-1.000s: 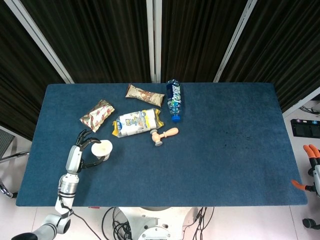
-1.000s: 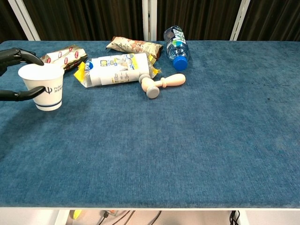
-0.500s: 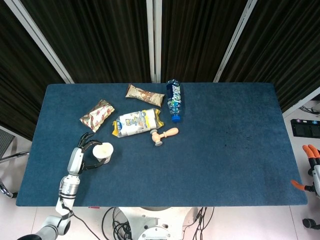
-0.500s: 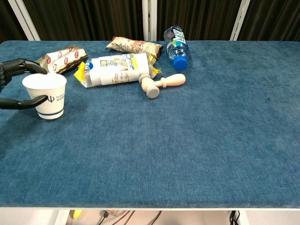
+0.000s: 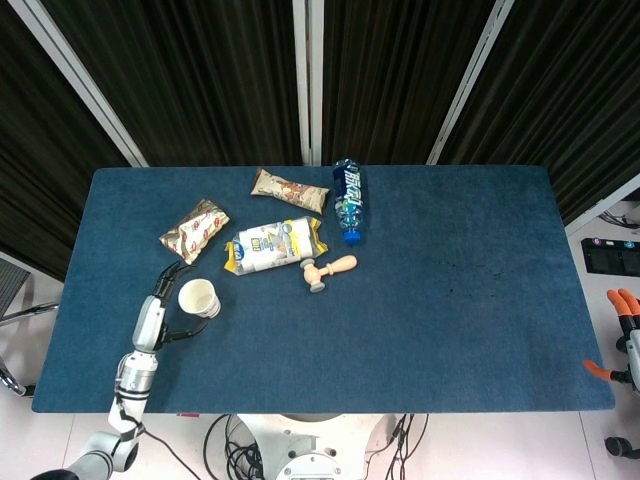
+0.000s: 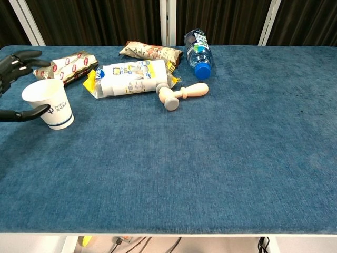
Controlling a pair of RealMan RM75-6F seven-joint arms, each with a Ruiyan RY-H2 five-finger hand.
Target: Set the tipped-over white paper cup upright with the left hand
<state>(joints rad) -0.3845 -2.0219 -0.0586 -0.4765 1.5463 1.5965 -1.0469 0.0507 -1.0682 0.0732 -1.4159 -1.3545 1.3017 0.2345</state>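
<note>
My left hand (image 5: 160, 310) is at the near left side of the blue counter (image 5: 450, 300). My fingers (image 6: 16, 60) are spread wide around the cup (image 6: 47, 103). Some reach behind its rim and one is held above the counter across its near side. I cannot tell if they touch it. I am not gripping it.

The cup is white with a blue ring near its base. Its base is on the counter and its open mouth faces up. It leans a bit toward my hand.

Just behind the cup lies a snack bag (image 6: 67, 64). Beside that is a white and yellow pack (image 6: 131, 78). A brown snack bar (image 6: 150, 52) lies further back. A water bottle (image 6: 197, 50) lies on its side with its blue cap toward me. A small wooden mallet (image 6: 181, 95) lies near the pack.

My right hand (image 5: 625, 340) is just at the right edge of the counter. Only a bit of it shows, but its fingers are spread wide.
</note>
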